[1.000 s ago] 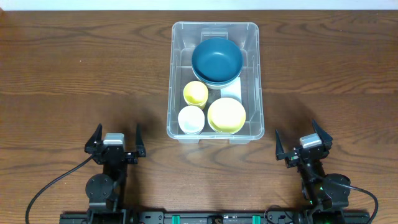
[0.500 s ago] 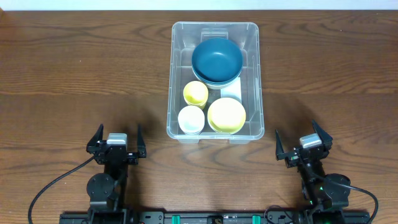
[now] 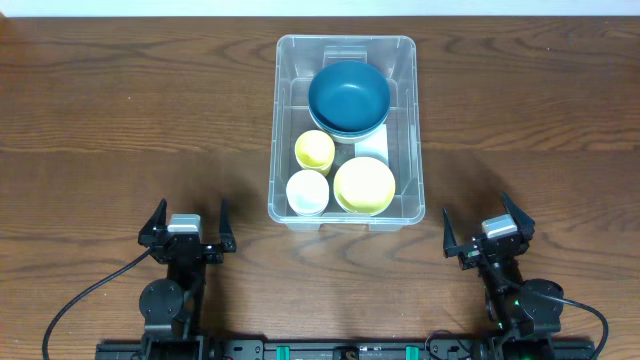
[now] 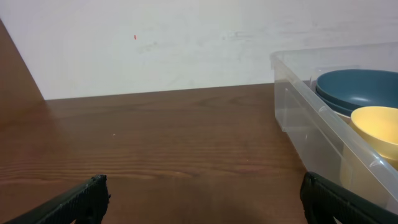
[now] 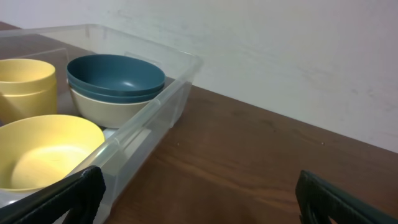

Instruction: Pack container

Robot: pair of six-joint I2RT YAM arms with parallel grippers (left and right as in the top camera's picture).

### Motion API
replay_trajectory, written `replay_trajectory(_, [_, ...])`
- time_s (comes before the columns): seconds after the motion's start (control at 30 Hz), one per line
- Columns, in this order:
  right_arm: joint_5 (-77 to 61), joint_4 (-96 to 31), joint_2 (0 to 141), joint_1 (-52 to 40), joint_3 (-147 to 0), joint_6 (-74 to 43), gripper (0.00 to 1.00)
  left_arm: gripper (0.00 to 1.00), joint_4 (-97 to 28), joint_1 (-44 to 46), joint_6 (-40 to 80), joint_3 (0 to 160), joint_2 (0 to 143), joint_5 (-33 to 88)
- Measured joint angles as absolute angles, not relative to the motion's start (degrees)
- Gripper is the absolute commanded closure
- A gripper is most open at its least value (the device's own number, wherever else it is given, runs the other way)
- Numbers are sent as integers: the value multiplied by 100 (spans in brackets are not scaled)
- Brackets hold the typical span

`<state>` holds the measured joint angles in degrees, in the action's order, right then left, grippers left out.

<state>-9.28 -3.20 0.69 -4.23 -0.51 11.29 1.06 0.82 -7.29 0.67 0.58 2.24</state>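
Across the worktop (image 3: 120, 120), left tool (image 3: 190, 207) and right tool (image 3: 478, 208) stay wide and empty near the container (image 3: 346, 40), nothing moved

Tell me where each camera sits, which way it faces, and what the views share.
Overhead: above the table, looking straight down at the container; left gripper and right gripper show, open.
Left wrist: low, facing the far wall, container at right; own fingertips show.
Right wrist: low, facing the far wall, container at left; own fingertips show.
Shared: the blue bowl in the container.
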Motion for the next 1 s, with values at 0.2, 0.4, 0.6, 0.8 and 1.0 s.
replay_trajectory(0.2, [-928, -320, 69, -423, -51, 1129, 1, 2, 89, 84, -729, 64, 58, 224])
replay_trajectory(0.4, [-926, -320, 69, -423, -51, 1129, 1, 2, -123, 82, -729, 89, 58, 242])
replay_trajectory(0.6, [-926, -320, 69, -423, -51, 1129, 1, 2, -137, 84, -729, 95, 58, 261])
replay_trajectory(0.8, [-928, -320, 69, -423, -51, 1129, 1, 2, -141, 84, -729, 95, 58, 261])
replay_trajectory(1.0, [-926, -320, 69, -423, -51, 1129, 1, 2, -143, 84, -729, 97, 58, 263])
